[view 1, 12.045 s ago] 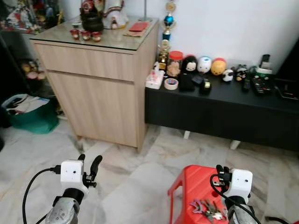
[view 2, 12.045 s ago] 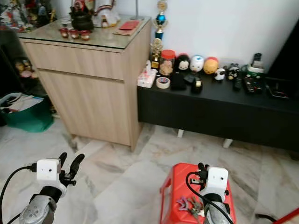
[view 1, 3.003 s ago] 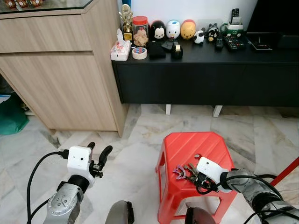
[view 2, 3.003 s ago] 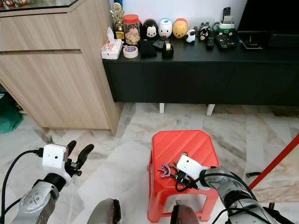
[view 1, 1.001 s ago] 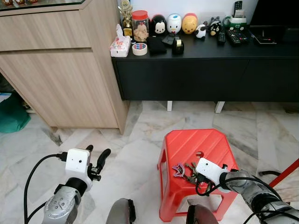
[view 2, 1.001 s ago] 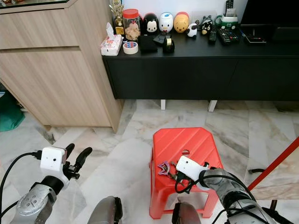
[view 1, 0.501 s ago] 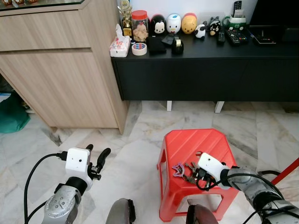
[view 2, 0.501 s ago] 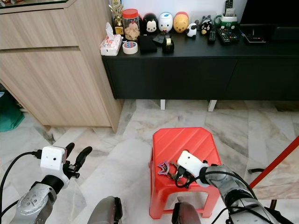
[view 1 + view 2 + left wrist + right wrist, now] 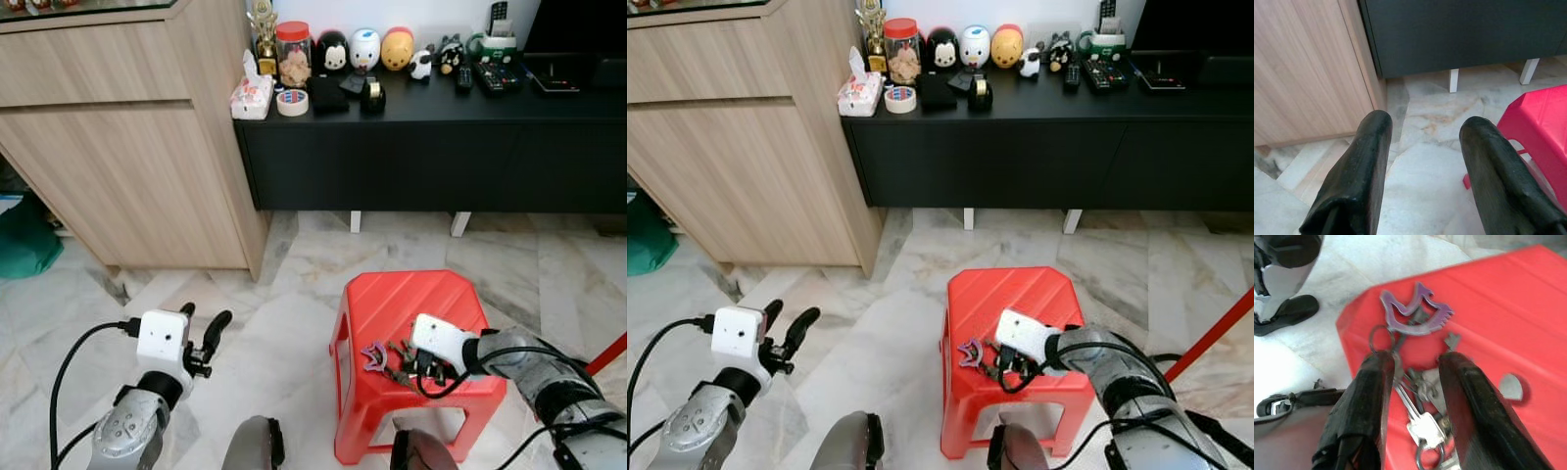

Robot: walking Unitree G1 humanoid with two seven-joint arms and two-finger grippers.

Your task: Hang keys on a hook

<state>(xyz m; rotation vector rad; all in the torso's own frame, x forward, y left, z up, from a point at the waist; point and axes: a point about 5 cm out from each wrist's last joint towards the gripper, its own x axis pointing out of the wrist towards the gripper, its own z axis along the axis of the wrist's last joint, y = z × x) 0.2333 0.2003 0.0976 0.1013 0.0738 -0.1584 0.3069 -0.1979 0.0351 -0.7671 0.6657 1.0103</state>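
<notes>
**Keys straddled on the stool, not yet gripped**

Marble floor runs before you, wooden cabinet (image 9: 127, 147) to the left, black console (image 9: 431, 137) along the wall; your left gripper (image 9: 201, 338) hangs idle over the tiles, fingers spread wide; further right, the red stool (image 9: 411, 304) carries the keys (image 9: 1415, 382) near its front edge; your right gripper (image 9: 1413, 377) has pushed forward over the last half second and now straddles the bunch, fingers apart on either side; closing looks like your next step.
</notes>
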